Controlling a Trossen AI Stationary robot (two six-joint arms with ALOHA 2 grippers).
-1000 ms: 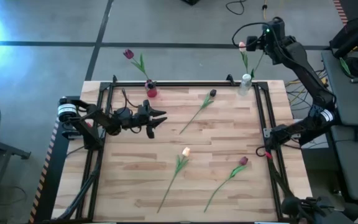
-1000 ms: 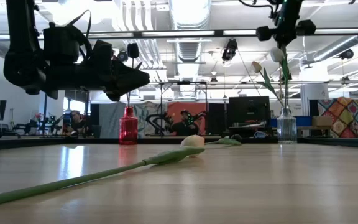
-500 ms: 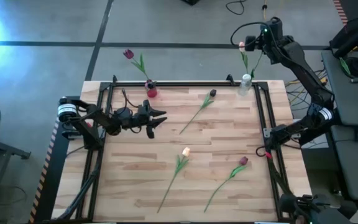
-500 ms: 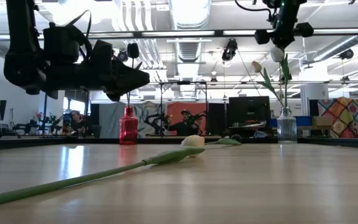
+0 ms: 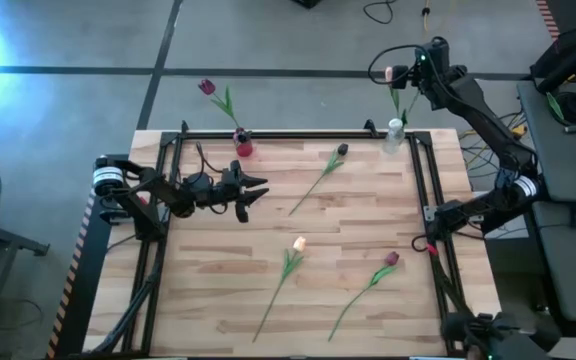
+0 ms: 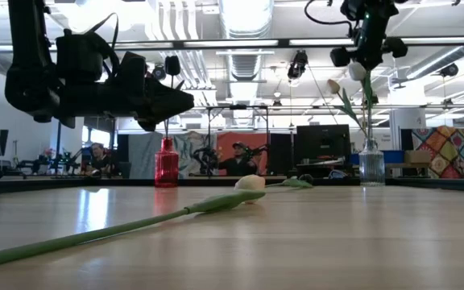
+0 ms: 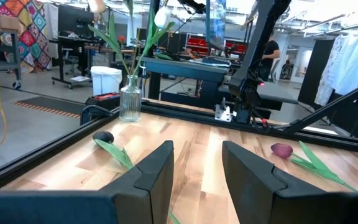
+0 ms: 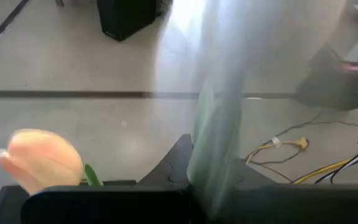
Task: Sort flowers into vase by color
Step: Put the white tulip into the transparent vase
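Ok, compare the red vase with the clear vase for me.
The red vase is translucent red and holds one dark tulip; the clear vase is see-through glass and holds pale tulips. The right hand is at the clear vase's stems; none is at the red one. Both stand upright at the table's far edge.

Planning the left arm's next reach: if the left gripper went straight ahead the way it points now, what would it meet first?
Hard to say; the left gripper hovers open above the wood, and its height leaves this uncertain.
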